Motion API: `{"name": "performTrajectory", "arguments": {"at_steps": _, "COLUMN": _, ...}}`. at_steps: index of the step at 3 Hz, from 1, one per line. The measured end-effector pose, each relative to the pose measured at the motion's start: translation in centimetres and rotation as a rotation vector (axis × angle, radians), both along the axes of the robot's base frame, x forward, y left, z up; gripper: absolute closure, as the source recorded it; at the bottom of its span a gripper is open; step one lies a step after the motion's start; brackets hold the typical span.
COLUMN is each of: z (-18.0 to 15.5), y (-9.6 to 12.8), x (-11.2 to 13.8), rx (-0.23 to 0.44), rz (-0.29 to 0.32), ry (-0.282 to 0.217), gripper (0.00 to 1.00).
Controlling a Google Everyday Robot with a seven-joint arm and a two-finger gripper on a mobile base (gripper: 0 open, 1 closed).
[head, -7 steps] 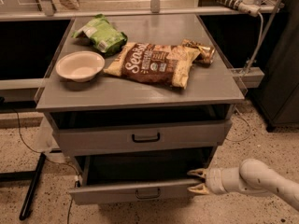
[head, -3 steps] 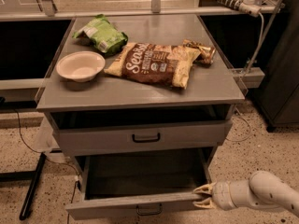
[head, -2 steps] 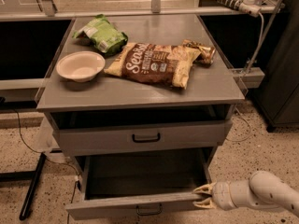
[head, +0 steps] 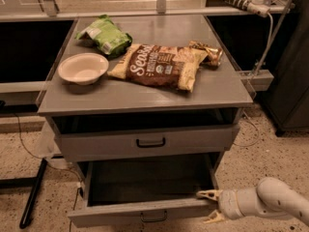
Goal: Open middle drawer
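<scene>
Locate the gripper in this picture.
Lower right of the camera view: the gripper sits at the right end of the open middle drawer, jaws apart.

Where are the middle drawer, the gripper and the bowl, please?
middle drawer (head: 116, 214), camera view, on its front panel.
gripper (head: 203, 208), camera view, between its fingertips at the drawer's right corner.
bowl (head: 83, 70), camera view, on its inside.

Claw (head: 203, 208) beside middle drawer (head: 120, 214), arm (head: 282, 201) cropped at right.

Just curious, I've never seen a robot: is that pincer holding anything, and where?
Cannot tell: the open pincer straddles the middle drawer's right front corner, but no clamp shows.
</scene>
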State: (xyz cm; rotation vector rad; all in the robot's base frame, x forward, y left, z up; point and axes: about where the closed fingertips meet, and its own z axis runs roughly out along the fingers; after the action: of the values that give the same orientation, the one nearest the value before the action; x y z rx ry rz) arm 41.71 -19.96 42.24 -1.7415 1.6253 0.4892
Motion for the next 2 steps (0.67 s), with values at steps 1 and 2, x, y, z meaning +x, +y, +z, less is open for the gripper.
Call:
{"name": "performTrajectory", "arguments": {"at_steps": 1, "z": -1.59, "y": -0.94, "x": -3.55, "rx": 0.022, "rz": 0.026, "ry": 0.029, "gripper": 0.60}}
{"name": "performTrajectory", "arguments": {"at_steps": 2, "z": -0.71, "y": -0.81, "x": -3.50, "rx": 0.022, "rz": 0.026, "ry": 0.029, "gripper": 0.84}}
